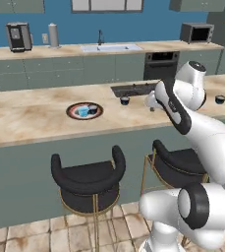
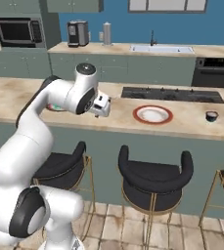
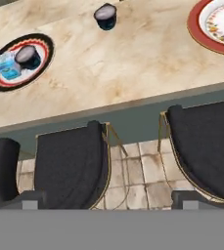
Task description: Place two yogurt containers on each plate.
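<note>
Marbled counter holds a dark cup between the dark-edged plate, upper left, bearing blue and navy cups, and the red-rimmed plate; the gripper is spread, empty.

Black bar stools stand before the marble island counter. Behind, a sink, microwave, coffee machine and oven line the wall.
</note>
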Available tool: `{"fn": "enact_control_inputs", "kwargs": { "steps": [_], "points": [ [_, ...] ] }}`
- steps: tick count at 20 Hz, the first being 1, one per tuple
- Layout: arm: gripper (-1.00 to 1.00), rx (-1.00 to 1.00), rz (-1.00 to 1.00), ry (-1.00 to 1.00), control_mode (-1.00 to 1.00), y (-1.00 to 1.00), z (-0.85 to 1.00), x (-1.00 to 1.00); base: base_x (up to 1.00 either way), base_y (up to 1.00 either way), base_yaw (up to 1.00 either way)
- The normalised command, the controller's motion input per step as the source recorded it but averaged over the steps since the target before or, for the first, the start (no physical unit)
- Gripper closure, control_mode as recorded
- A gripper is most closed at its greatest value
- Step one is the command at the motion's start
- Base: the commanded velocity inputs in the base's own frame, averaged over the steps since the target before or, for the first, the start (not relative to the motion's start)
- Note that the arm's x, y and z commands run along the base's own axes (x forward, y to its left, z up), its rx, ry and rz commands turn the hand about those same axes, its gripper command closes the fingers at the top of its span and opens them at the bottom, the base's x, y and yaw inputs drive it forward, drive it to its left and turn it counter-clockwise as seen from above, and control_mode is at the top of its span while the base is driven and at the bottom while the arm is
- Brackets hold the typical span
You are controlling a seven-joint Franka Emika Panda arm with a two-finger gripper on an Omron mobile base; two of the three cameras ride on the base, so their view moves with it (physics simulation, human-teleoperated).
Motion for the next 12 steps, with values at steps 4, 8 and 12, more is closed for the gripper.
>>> {"fn": "enact_control_inputs", "kwargs": {
  "steps": [4, 8, 12],
  "points": [
    [-1.0, 0.0, 0.0, 0.0, 1.0, 0.0, 0.0, 0.0, 0.19, -1.0, 0.01],
    [-1.0, 0.0, 0.0, 0.0, 1.0, 0.0, 0.0, 0.0, 0.37, -1.0, 0.16],
    [-1.0, 0.0, 0.0, 0.0, 1.0, 0.0, 0.0, 0.0, 0.91, -0.56, 0.29]
  ]
}}
